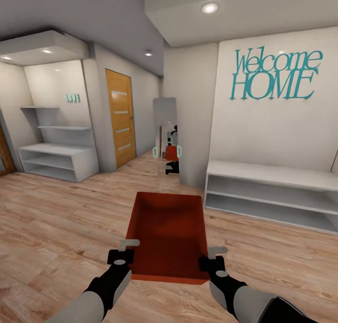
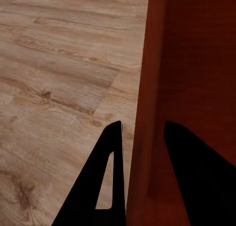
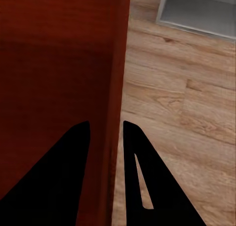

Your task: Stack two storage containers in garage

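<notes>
I hold one orange-red storage container (image 1: 166, 234) in front of me, above the light wood plank floor (image 1: 56, 229), with its open top facing up. My left gripper (image 1: 124, 251) is shut on its left wall near the near corner. My right gripper (image 1: 213, 257) is shut on its right wall. In the left wrist view the container wall (image 2: 187, 63) runs between the two black fingers of the left gripper (image 2: 142, 125). In the right wrist view the container wall (image 3: 59, 53) is clamped by the right gripper (image 3: 105, 123). The garage is out of view.
A low white shelf bench (image 1: 272, 191) stands ahead to the right under "Welcome HOME" lettering. A white shelf unit (image 1: 56, 161) is at the left, beside a wooden door (image 1: 119, 119). A mirror (image 1: 164, 114) on the projecting wall ahead reflects the robot. A corridor opens between them.
</notes>
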Robot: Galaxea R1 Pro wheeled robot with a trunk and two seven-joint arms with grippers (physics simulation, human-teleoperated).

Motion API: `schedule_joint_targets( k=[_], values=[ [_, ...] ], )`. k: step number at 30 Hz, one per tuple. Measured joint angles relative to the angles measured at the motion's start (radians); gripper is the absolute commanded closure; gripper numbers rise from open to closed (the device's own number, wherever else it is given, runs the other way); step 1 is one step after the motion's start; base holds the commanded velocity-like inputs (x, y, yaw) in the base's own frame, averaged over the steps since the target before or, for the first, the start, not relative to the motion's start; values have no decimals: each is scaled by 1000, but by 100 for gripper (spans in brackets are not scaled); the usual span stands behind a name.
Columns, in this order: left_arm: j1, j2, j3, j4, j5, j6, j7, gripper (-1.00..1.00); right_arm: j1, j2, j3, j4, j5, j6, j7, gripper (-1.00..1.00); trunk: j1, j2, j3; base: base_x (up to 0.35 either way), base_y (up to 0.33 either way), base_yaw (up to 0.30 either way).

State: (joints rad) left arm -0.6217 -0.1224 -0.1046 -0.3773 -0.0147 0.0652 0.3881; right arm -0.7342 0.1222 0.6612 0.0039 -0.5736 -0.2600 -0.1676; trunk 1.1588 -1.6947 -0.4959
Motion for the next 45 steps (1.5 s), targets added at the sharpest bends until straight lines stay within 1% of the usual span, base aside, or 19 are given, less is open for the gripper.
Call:
schedule_joint_targets(
  k=[10, 13, 45],
  values=[
    [0, 0, 0, 0, 0, 0, 0, 100, 0, 0, 1, 0, 0, 1, 0, 100, 0, 0, 0, 321, 0, 267],
    [0, 0, 0, 0, 0, 0, 0, 100, 0, 0, 1, 0, -1, 0, 0, 100, 0, 0, 0, 321, 0, 119],
    [0, 0, 0, 0, -1, 0, 0, 100, 0, 1, -3, 2, 3, -3, -1, 100, 0, 0, 0, 321, 0, 3]
  ],
)
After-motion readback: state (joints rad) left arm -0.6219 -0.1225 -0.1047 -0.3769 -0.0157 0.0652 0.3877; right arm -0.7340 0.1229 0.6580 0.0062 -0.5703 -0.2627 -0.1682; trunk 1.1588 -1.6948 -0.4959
